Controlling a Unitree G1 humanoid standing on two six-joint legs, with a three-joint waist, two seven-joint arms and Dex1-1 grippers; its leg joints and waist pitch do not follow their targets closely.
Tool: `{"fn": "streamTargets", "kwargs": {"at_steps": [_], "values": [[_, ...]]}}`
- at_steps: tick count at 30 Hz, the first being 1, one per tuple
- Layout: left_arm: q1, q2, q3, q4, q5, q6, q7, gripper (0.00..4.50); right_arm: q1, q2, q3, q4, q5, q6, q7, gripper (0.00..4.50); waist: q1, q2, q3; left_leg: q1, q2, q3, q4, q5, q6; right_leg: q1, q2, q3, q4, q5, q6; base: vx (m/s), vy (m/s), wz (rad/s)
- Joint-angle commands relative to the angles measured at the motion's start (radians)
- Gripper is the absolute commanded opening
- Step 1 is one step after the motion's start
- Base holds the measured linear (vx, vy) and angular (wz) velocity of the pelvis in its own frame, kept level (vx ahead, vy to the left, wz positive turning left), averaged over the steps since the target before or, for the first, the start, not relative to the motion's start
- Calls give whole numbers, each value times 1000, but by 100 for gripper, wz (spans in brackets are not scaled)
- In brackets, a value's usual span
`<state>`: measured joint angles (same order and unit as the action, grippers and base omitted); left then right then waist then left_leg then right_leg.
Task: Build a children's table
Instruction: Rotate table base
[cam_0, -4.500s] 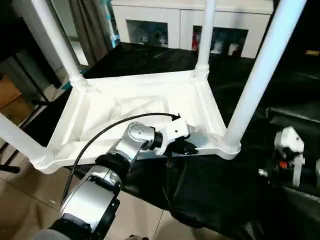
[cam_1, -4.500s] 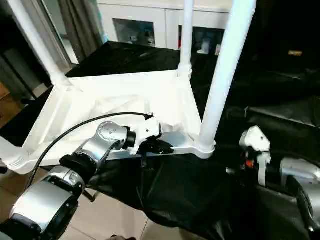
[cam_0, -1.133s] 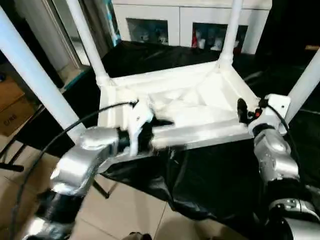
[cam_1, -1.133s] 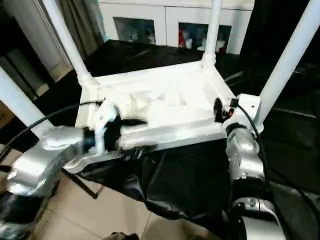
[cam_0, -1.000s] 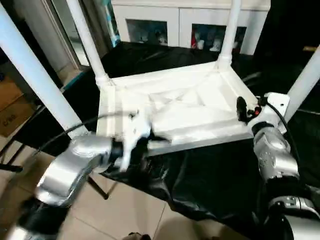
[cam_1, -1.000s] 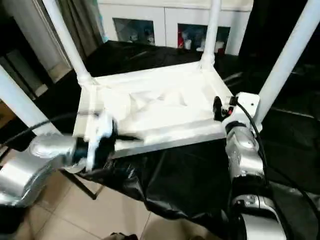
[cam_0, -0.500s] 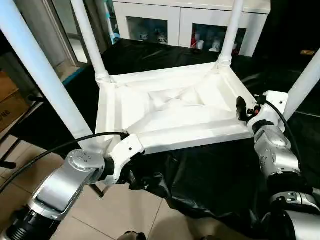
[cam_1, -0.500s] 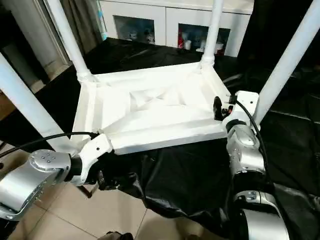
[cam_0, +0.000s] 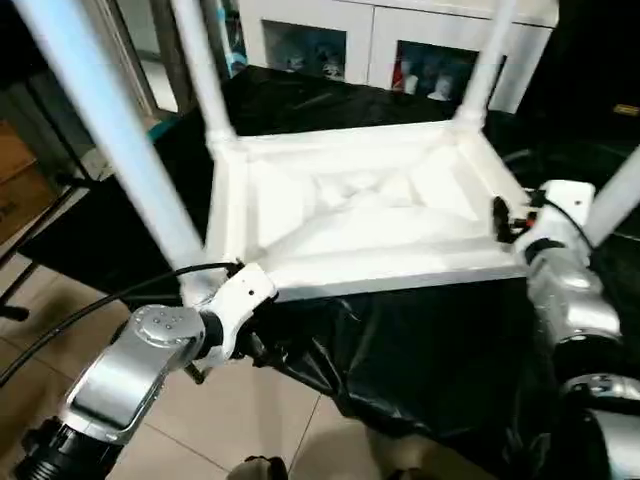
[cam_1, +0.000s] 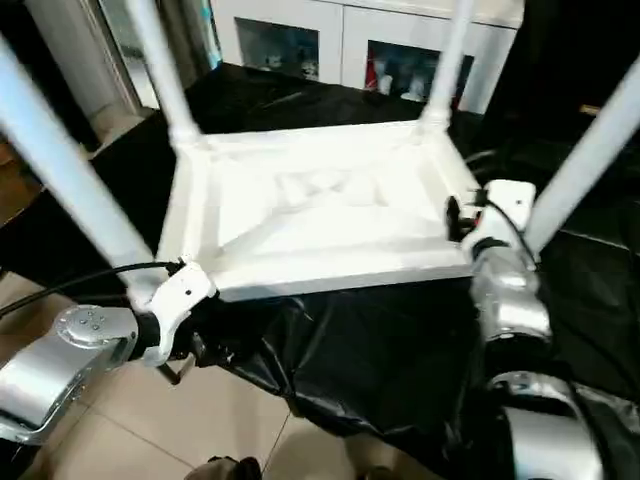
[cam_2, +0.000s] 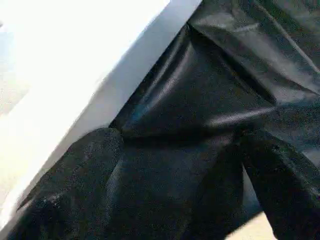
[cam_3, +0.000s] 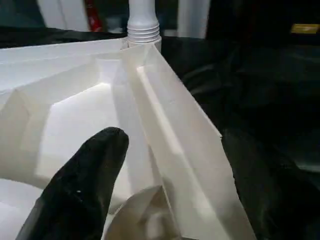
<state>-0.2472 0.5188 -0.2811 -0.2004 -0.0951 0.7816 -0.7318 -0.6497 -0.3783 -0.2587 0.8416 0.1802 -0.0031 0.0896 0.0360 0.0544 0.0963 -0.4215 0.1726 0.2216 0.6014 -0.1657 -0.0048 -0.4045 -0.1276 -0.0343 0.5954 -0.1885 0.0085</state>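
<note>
The children's table (cam_0: 350, 210) lies upside down on a black cloth, a white top with its ribbed underside showing. Its tube legs (cam_0: 110, 130) stand up from the corner sockets. My left gripper (cam_0: 265, 352) hangs open just below the near left corner, beside the front rim, with only black cloth (cam_2: 210, 90) between its fingers (cam_2: 75, 190). My right gripper (cam_0: 497, 220) is open at the right rim (cam_3: 170, 130), one finger (cam_3: 85, 175) inside the top and the other outside it; neither finger visibly presses on the rim.
The black cloth (cam_0: 420, 350) drapes over the front edge of the support, with tiled floor (cam_0: 250, 430) below. A white cabinet with glass doors (cam_0: 400, 50) stands behind. A cardboard box (cam_0: 20, 180) sits at the far left.
My left arm has swung from the table's front rim down to below the near left corner. The right gripper has moved from beside the table to the right rim. The camera has shifted slightly.
</note>
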Motion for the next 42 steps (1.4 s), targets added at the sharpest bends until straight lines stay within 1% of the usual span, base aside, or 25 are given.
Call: {"fn": "streamTargets", "kwargs": {"at_steps": [1, 6, 10, 12, 14, 15, 18, 19, 21, 22, 23, 25, 26, 27, 28, 29, 32, 34, 35, 36, 37, 38, 39, 41, 42], "values": [[-9, -2, 15, 18, 17, -23, 27, 444, -13, -50, -45, 23, -14, -9, -36, 349, -14, -19, -65, 48, 36, -24, -80, -235, 20, 16, 1, 14, -66, -216, -166, 0, 0, 0], [-23, -30, -11, 47, 28, -72, 44, 444, -25, -102, -58, 74, -14, -29, -39, 349, -13, -21, -66, 44, 35, -23, -77, -211, 39, 21, 0, 13, -65, -186, -174, 0, 0, 0], [-64, -70, -22, 96, 37, -129, 57, 444, -38, -137, -61, 119, -16, -45, -45, 349, -9, -25, -68, 41, 35, -22, -72, -181, 57, 25, -2, 12, -61, -149, -197, 0, 0, 0], [-93, -100, -26, 140, 42, -193, 65, 444, -44, -147, -62, 134, -17, -51, -50, 349, -11, -26, -68, 39, 34, -21, -71, -172, 68, 25, -1, 10, -62, -143, -201, 0, 0, 0], [-115, -133, -21, 165, 30, -249, 65, 444, -46, -154, -62, 145, -15, -60, -50, 349, -11, -22, -68, 37, 33, -21, -69, -162, 79, 28, -2, 9, -60, -126, -210, 0, 0, 0], [-114, -141, -11, 155, 15, -250, 59, 444, -42, -150, -62, 138, -10, -63, -37, 349, -9, -15, -70, 39, 34, -22, -68, -155, 82, 29, -4, 9, -58, -111, -217, 0, 0, 0], [-96, -132, 6, 122, -12, -262, 32, 444, -30, -137, -56, 113, 5, -73, 8, 349, -13, -22, -69, 35, 35, -22, -68, -151, 92, 31, -3, 7, -56, -88, -231, 0, 0, 0], [-52, -96, 33, 73, -43, -272, -5, 444, 3, -110, -41, 49, 31, -76, 89, 349, -13, -16, -68, 33, 37, -22, -69, -159, 108, 34, -5, 6, -57, -82, -235, 0, 0, 0], [-22, -74, 54, 47, -61, -286, -24, 444, 30, -94, -32, 1, 42, -70, 118, 349, -20, -14, -66, 28, 40, -26, -73, -162, 113, 35, -5, 4, -56, -90, -228, 0, 0, 0], [24, -56, 104, 17, -88, -308, -35, 444, 76, -67, -17, -75, 60, -54, 151, 349, -22, -9, -65, 35, 40, -25, -73, -171, 110, 29, -1, 4, -57, -92, -234, 0, 0, 0], [45, -51, 131, 8, -101, -323, -39, 444, 99, -55, -10, -110, 66, -49, 160, 349, -25, -3, -61, 34, 41, -25, -76, -183, 108, 30, 0, 4, -59, -84, -237, 0, 0, 0], [96, -52, 212, -7, -143, -358, -37, 444, 161, -28, 11, -198, 73, -43, 169, 349, -30, -2, -59, 37, 43, -25, -81, -203, 98, 27, 2, 4, -60, -101, -239, 0, 0, 0], [129, -51, 254, -16, -162, -374, -37, 444, 199, -14, 23, -248, 78, -41, 173, 349, -30, 1, -54, 36, 43, -25, -84, -225, 92, 26, 1, 6, -63, -127, -237, 0, 0, 0], [184, -36, 291, -32, -180, -382, -51, 444, 250, 5, 41, -318, 84, -47, 183, 349, -31, 7, -49, 37, 46, -27, -90, -257, 80, 23, 0, 6, -66, -173, -227, 0, 0, 0], [222, -23, 312, -44, -191, -386, -61, 444, 284, 19, 53, -366, 89, -51, 192, 349, -30, 6, -48, 39, 47, -27, -93, -275, 75, 22, 0, 7, -71, -193, -216, 0, 0, 0], [270, -11, 334, -57, -207, -394, -74, 444, 322, 37, 58, -423, 97, -50, 195, 349, -30, 12, -42, 39, 49, -29, -99, -308, 61, 17, 0, 9, -74, -232, -197, 0, 0, 0], [369, -27, 412, -45, -235, -463, -64, 444, 425, 76, 73, -578, 104, -53, 189, 349, -32, 11, -35, 43, 51, -32, -110, -367, 28, 9, 1, 14, -84, -294, -146, 0, 0, 0], [379, -35, 427, -37, -236, -480, -57, 444, 437, 79, 76, -596, 104, -55, 188, 349, -30, 18, -32, 50, 52, -32, -116, -395, 11, 1, 3, 16, -87, -311, -133, 0, 0, 0], [385, -67, 486, 6, -241, -534, -16, 449, 482, 98, 65, -660, 132, -49, 176, 366, -28, 15, -30, 53, 52, -31, -119, -411, -1, -2, 2, 18, -91, -318, -124, 0, 0, 0], [385, -67, 486, 6, -241, -534, -16, 450, 482, 98, 65, -660, 132, -49, 176, 376, -26, 16, -28, 54, 52, -30, -120, -409, -2, -1, 2, 20, -93, -309, -117, 0, 0, 0], [379, -90, 534, 50, -241, -586, 25, 450, 543, 116, 51, -747, 163, -33, 164, 376, -25, 7, -29, 53, 51, -29, -122, -393, -2, 0, 1, 21, -93, -290, -112, 0, 0, 0], [369, -103, 551, 62, -247, -600, 40, 450, 567, 118, 50, -776, 165, -36, 164, 393, -20, 10, -25, 50, 50, -29, -123, -391, 5, 0, 0, 24, -97, -299, -91, 0, 0, 0], [351, -116, 565, 68, -251, -610, 63, 450, 590, 119, 47, -804, 159, -31, 156, 402, -18, 9, -25, 50, 51, -30, -124, -395, -2, -1, 0, 25, -97, -309, -82, 0, 0, 0], [313, -142, 580, 77, -259, -620, 98, 450, 616, 125, 34, -830, 148, -19, 132, 411, -16, 8, -26, 46, 50, -33, -127, -383, -11, 3, 0, 25, -95, -300, -79, 0, 0, 0], [297, -150, 582, 79, -266, -623, 111, 450, 627, 129, 26, -842, 145, -7, 118, 420, -12, 7, -27, 51, 51, -32, -126, -377, -14, -1, 1, 26, -94, -279, -86, 0, 0, 0]]}}
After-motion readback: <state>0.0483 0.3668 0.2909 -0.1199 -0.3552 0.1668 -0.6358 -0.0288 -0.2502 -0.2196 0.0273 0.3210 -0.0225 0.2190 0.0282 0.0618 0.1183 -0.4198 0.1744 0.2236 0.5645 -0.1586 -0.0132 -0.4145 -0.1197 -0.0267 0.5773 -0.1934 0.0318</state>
